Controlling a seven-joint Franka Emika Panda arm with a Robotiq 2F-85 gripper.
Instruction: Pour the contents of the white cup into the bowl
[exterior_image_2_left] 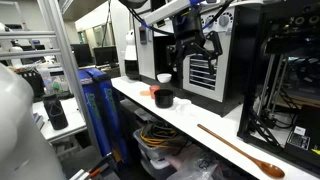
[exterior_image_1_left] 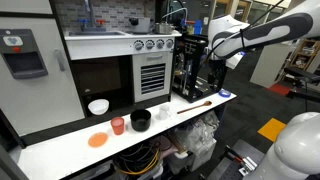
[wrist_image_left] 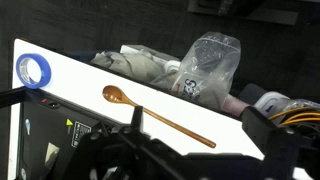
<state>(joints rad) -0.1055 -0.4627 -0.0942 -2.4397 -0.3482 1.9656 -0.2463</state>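
Observation:
The small white cup (exterior_image_1_left: 164,113) stands on the white table (exterior_image_1_left: 60,145), just beside the black bowl (exterior_image_1_left: 140,120). The black bowl also shows in an exterior view (exterior_image_2_left: 163,98); I can make out the white cup there. My gripper (exterior_image_1_left: 215,80) hangs high above the table, well away from the cup, over the end where the wooden spoon lies. It also shows in an exterior view (exterior_image_2_left: 196,46). In the wrist view its fingers (wrist_image_left: 198,125) are spread apart and empty, above the wooden spoon (wrist_image_left: 155,115). Cup and bowl are out of the wrist view.
A salmon-red cup (exterior_image_1_left: 118,125), an orange disc (exterior_image_1_left: 97,140) and a wider white bowl (exterior_image_1_left: 98,106) sit beyond the black bowl. The wooden spoon (exterior_image_1_left: 195,105) and a blue tape ring (wrist_image_left: 35,70) lie near the table end. A toy oven (exterior_image_1_left: 105,70) and a black rack (exterior_image_1_left: 190,70) stand behind.

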